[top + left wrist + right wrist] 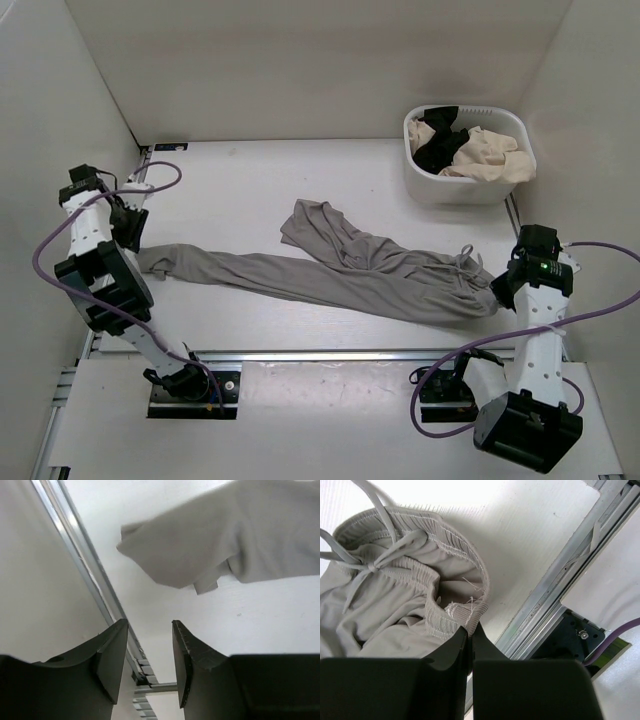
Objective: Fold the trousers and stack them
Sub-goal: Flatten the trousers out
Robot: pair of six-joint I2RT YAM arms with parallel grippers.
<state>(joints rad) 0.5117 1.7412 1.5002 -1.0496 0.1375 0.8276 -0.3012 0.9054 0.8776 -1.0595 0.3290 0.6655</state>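
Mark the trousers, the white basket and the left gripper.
trousers [380, 278]: top external view, middle of the fabric.
white basket [465, 190]: top external view, front wall.
left gripper [149, 634]: left wrist view, between its fingertips.

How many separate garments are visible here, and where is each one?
3. The grey trousers lie spread across the table. A black garment and a beige garment sit in the white basket at the far right. More may be hidden beneath them.

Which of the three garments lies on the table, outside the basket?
The grey trousers; the black garment and the beige garment are bunched inside the white basket.
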